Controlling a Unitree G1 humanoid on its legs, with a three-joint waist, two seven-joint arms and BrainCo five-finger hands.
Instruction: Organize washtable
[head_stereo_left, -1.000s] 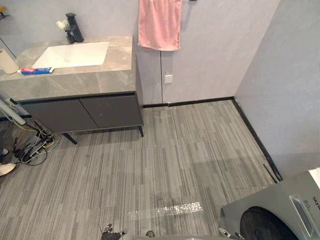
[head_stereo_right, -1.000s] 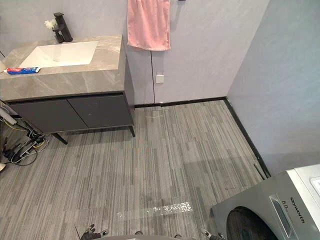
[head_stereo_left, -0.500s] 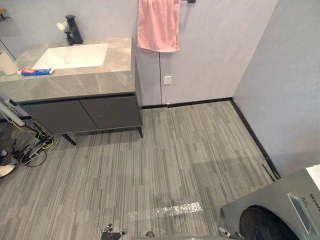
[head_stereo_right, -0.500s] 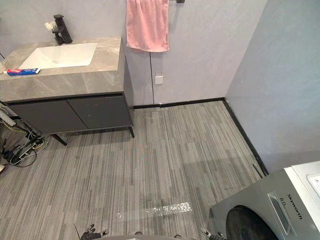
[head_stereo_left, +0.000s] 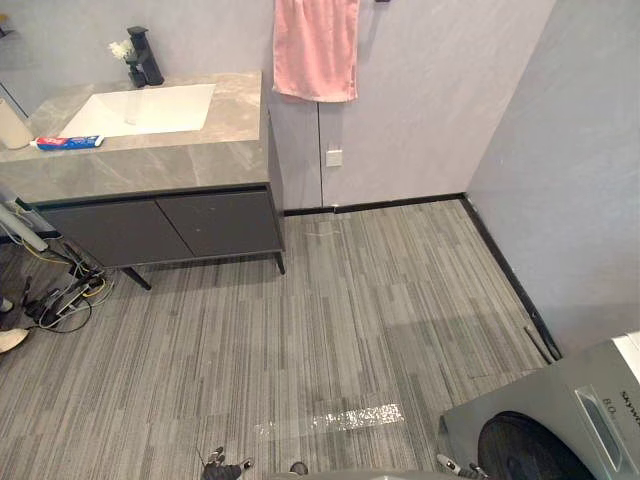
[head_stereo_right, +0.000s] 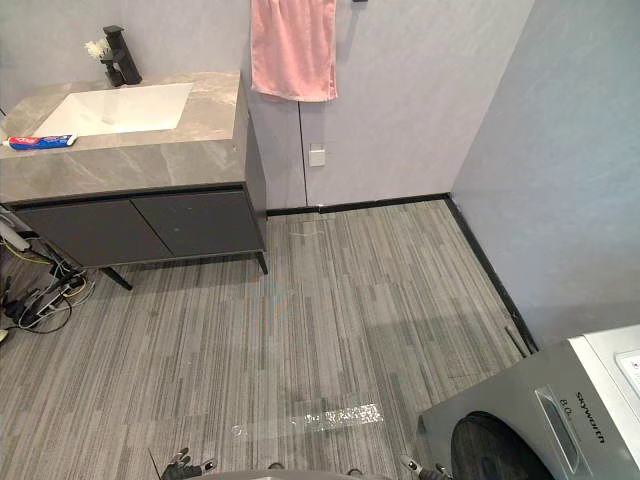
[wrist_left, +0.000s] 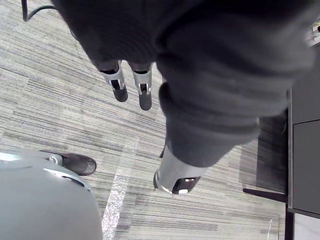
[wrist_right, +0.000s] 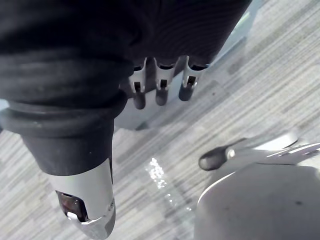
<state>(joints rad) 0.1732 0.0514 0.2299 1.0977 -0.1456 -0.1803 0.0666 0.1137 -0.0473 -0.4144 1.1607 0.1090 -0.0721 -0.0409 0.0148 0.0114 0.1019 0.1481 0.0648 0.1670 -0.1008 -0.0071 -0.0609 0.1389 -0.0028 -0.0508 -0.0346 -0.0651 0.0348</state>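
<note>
Floor: we see grey striped planks (head_stereo_left: 350, 320) across the room, with a black skirting along the grey walls.
Bench: grey stone top (head_stereo_left: 190, 160) on a dark two-door cabinet, set against the far wall at the left.
Sink: white rectangular basin (head_stereo_left: 150, 108) sunk in the bench; a black tap (head_stereo_left: 147, 56) stands behind it.
Towel: pink (head_stereo_left: 316, 50), hanging on the wall just right of the bench, above a white socket (head_stereo_left: 334, 157).
Washer: grey, with a dark round door (head_stereo_left: 560, 420), on the floor at the near right corner.
Toothpaste: tube (head_stereo_left: 68, 142) lying flat on the bench, just in front of the sink's front left corner, with its long side along the bench front.
Cup: pale (head_stereo_left: 12, 125), on the bench just left of the toothpaste.
Left hand: (wrist_left: 120, 85) hangs over the floor; fingers (wrist_left: 144, 97) straight and apart from the thumb, holding nothing.
Right hand: (wrist_right: 160, 90) over the floor beside the washer; fingers (wrist_right: 186, 86) straight, empty.
Toothpaste to fingers: we note it is well apart from both hands.
</note>
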